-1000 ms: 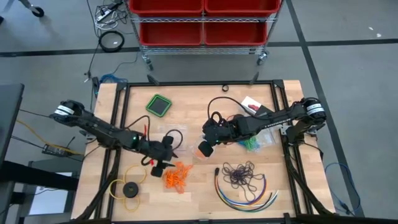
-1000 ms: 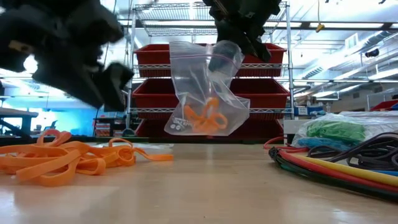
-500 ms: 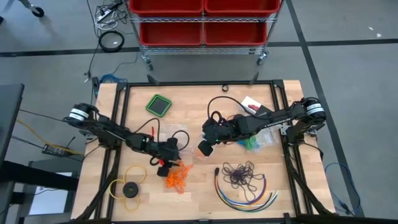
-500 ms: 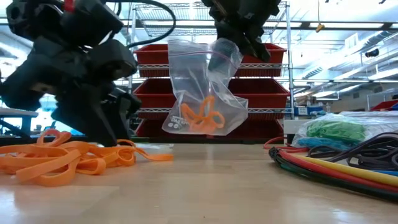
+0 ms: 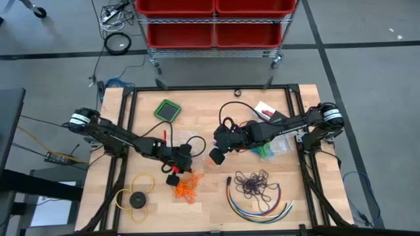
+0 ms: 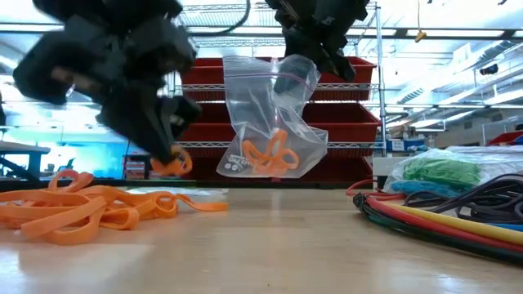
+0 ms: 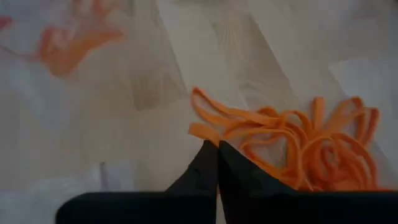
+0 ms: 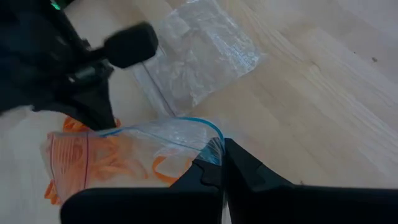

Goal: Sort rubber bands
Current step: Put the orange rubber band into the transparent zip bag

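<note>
A light wooden table point(image 5: 210, 203) with a black frame carries a heap of orange rubber bands point(image 5: 186, 187), a tangle of dark purple rubber bands point(image 5: 254, 183) and long curved multicoloured cables point(image 5: 259, 206). A green square pad point(image 5: 168, 110), a yellow ring with a black disc point(image 5: 136, 198) and a clear bag of green rubber bands point(image 5: 266, 151) also lie on it.

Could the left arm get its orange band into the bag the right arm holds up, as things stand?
Probably yes. The left gripper, shut on an orange band, hangs beside the clear bag pinched by the right gripper. Nothing lies between them, though whether the bag's mouth gapes enough is unclear.
</note>
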Available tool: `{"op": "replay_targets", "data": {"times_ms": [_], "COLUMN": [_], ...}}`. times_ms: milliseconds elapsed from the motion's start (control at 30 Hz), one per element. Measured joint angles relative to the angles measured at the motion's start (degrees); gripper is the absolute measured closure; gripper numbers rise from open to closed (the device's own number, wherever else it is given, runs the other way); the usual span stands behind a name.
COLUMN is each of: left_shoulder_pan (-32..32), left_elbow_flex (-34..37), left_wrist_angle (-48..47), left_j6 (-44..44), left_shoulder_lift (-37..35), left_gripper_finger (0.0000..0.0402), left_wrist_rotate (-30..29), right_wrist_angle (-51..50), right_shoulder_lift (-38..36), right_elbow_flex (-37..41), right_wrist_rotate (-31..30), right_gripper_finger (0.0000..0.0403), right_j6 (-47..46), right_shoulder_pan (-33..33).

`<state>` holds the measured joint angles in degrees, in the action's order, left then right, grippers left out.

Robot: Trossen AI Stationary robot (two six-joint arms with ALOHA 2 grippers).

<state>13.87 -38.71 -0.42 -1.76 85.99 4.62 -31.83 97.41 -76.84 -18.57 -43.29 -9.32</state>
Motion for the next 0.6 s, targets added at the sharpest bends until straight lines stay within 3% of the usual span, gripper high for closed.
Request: {"op": "replay_targets", "data": {"times_ms": [233, 367, 600], "left_shoulder_pan": [1.27, 2.88, 1.68], "left_elbow_flex": [-7.87, -12.23, -15.92], "left_wrist_angle": [-11.58, -10.25, -5.71], "left_j6": [-4.24, -8.67, -13.39], "left_shoulder_lift": [-7.53, -10.41, -8.65], "left_gripper_finger": [0.0399, 0.04, 0.0397], "left_wrist_rotate": [-1.93, -2.31, -9.12], "right_wrist_angle": [-0.01, 0.09, 1.17], "right_shoulder_lift": [0.0, 0.0, 0.0], "right_elbow_flex": [0.0, 0.0, 0.0], "right_wrist_rotate": [0.2, 0.19, 0.15], "right_gripper_finger": [0.0403, 0.0403, 0.0403], "right_j6": [-0.02, -0.02, -0.04], "right_shoulder_pan": [-0.04, -0.04, -0.04]}}
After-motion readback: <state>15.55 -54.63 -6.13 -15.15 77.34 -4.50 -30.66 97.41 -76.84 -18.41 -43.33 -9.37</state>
